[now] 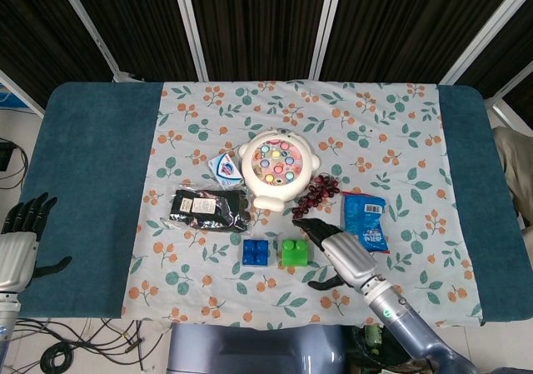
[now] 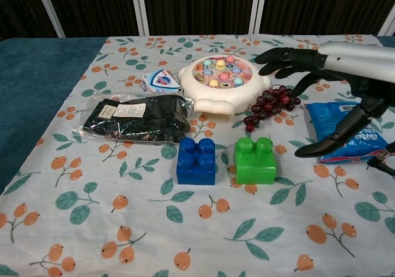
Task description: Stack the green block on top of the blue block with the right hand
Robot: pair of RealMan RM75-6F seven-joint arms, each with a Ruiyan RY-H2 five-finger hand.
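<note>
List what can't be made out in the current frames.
- Left hand: head view only, at the left frame edge; the chest view doesn't show it.
- Right hand: wrist runs off the right edge in the chest view.
- Blue snack bag: print partly covered by the right hand's fingers in the chest view, too small to read.
- Label on the black packet: too small to read.
- Green block far side: hidden in the chest view.

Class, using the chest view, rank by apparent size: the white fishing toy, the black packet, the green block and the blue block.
1. Black packet and white fishing toy: too alike to rank.
2. Green block and blue block: near equal.
</note>
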